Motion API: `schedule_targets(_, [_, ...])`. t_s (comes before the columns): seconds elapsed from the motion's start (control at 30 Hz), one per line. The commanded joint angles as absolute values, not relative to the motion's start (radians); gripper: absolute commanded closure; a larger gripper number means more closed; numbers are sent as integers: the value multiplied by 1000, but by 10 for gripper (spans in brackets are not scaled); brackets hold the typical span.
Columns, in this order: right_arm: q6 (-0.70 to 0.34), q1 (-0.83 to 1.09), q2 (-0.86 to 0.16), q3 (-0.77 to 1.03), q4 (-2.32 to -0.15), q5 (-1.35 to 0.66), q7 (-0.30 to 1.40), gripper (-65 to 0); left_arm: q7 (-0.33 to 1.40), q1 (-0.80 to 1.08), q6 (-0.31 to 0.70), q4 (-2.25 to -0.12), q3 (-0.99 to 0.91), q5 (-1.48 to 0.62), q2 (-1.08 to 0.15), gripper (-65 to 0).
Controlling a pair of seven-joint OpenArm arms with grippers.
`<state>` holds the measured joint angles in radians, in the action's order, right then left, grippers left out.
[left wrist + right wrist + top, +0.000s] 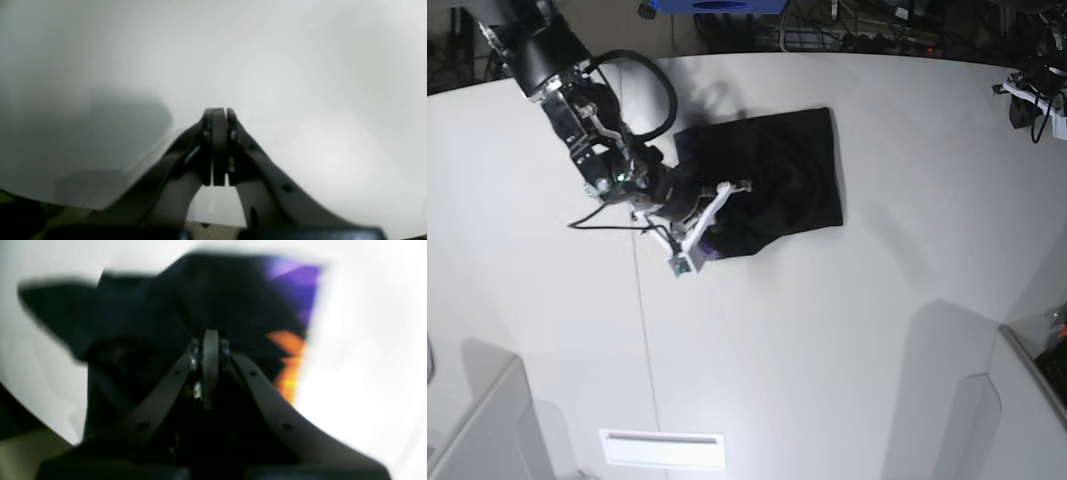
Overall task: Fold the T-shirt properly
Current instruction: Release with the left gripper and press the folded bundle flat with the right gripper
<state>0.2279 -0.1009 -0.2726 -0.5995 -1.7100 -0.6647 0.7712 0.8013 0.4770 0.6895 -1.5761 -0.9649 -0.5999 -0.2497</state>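
Observation:
The black T-shirt (787,170) lies partly folded on the white table (827,330), near the centre at the back. In the right wrist view the T-shirt (160,306) is blurred, and its orange-and-purple print (290,366) shows along its right edge. My right gripper (732,188) is at the shirt's near-left edge; in its wrist view the right gripper (210,336) is shut, with black cloth bunched around and under it. My left gripper (219,111) is shut and empty above bare white table, away from the shirt.
A blue object (717,5) and cables lie along the table's back edge. A dark device (1037,85) sits at the far right. A white slotted plate (662,450) lies near the front. Grey panels stand at both front corners. Camouflage cloth (20,206) shows beyond the table edge.

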Motion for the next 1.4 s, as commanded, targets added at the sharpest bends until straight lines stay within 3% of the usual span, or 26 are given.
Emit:
schedule_targets(0.0, [225, -117, -260, -615, -1724, -662, 754, 0, 783, 483, 698, -1590, -974, -611, -266, 0])
schedule_targets(0.37, [232, -125, -108, -829, -1758, -654, 762, 0, 783, 483, 698, -1590, -972, -611, -266, 0])
schedule_targets(0.5, [232, -160, -44, -883, -1781, -653, 860, 0, 783, 481, 698, -1590, -977, -611, -266, 0])
schedule_targets(0.57, [265, -165, -48, -869, -1848, -651, 895, 0, 783, 481, 698, -1590, -980, -611, -268, 0])
schedule_targets(0.7, [437, -131, -130, -806, -2009, -654, 969, 0, 783, 483, 698, -1589, -981, -611, -275, 0])
schedule_targets(0.8, [498, -119, -180, -780, -2008, -653, 977, 0, 783, 483, 698, -1575, -981, -616, -280, 0])
schedule_targets(1.1, [479, -186, -211, -714, -1853, -653, 883, 0, 783, 478, 698, -1570, -970, -618, -277, 0])
schedule_targets(1.37, [479, -242, -65, -843, -1725, -653, 868, 0, 783, 478, 698, -1569, -970, -618, -278, 0])
